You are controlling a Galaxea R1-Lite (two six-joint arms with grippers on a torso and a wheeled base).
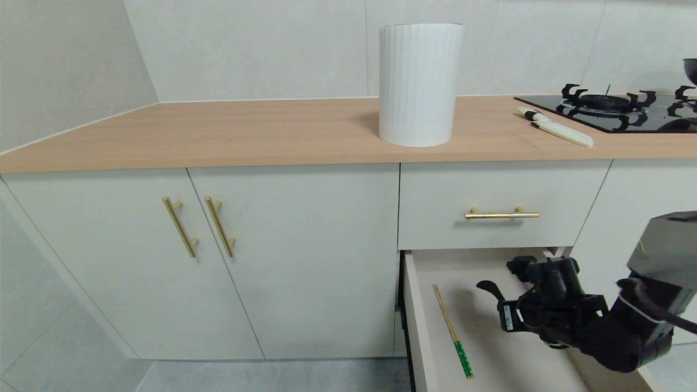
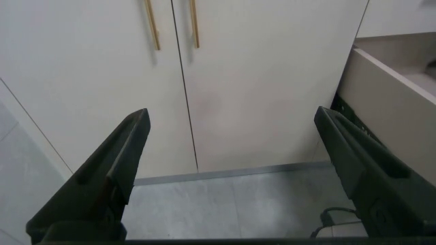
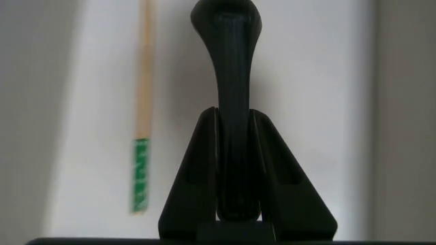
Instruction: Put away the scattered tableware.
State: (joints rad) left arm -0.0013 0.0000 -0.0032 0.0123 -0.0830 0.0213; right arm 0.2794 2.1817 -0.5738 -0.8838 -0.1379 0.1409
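The surface (image 1: 245, 130) is matt wood grain; the ribbed tub (image 1: 418, 87) on it matt white; the drawer handle (image 1: 501, 215) brushed gold metal; the chopsticks (image 1: 452, 329) bare wood with green-printed ends; the spoon (image 3: 231, 68) in my right hand (image 3: 235, 122) smooth, faintly glossy black plastic; the hob (image 1: 599, 122) glossy black glass.

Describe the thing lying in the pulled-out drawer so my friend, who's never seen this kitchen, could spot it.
Start at the wooden countertop with the tall white ribbed canister. Below it to the right, under the closed drawer with the gold handle, a second drawer stands pulled out. On its pale floor lie chopsticks: thin, light wood with green ends, unlike the black right gripper beside them.
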